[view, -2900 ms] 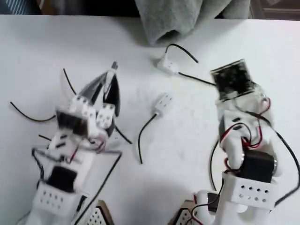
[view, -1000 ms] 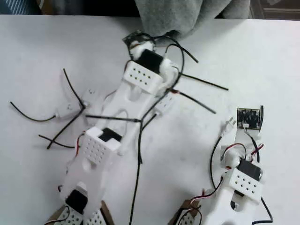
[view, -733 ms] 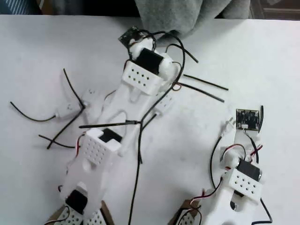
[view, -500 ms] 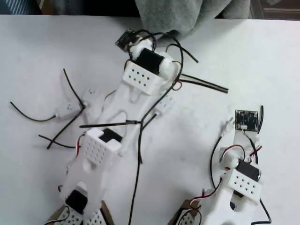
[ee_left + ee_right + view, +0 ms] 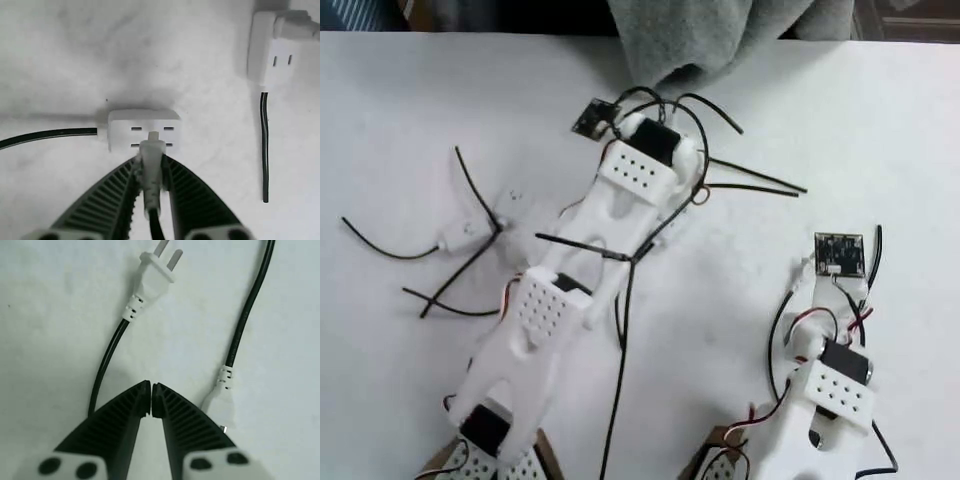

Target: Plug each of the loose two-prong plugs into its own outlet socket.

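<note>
Okay, left arm (image 5: 570, 300) swung across to far middle of table (image 5: 880, 120); left gripper (image 5: 151, 164) pinching plug (image 5: 151, 150), prongs at socket block (image 5: 144, 121) slots, seating unclear. Right arm (image 5: 830, 385) pulled back, right gripper (image 5: 151, 399) pressed together, empty, over loose plug (image 5: 152, 282).

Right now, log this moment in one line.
left hand: shut on plug at outlet socket | right hand: shut, empty, near loose plugs

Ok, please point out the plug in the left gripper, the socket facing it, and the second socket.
held plug (image 5: 151, 159), left wrist view, white body behind the prongs.
near socket (image 5: 120, 131), left wrist view, face beside the slots.
second socket (image 5: 264, 50), left wrist view, face beside its slots.
</note>
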Available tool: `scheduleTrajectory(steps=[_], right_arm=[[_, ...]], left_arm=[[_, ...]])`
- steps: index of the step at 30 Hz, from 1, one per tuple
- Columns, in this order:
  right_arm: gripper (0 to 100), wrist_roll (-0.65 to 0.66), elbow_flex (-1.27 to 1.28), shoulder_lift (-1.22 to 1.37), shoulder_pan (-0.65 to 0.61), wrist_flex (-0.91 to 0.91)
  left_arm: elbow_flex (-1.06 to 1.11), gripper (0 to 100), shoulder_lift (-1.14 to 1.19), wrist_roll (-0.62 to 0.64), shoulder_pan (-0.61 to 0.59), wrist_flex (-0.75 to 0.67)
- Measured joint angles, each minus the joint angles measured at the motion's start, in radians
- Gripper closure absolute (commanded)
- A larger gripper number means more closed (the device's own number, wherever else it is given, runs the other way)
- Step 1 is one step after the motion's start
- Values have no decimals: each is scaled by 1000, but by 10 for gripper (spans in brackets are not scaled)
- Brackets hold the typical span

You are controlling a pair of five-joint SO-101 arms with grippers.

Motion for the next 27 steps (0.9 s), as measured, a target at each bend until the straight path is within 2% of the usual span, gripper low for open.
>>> scheduleTrajectory(steps=[14, 27], right_arm=[[978, 0, 2, 0, -5, 0], [978, 0, 2, 0, -5, 0]], left_arm=[[0, 976, 11, 0, 38, -31], [-3, 976, 64, 0, 23, -91]])
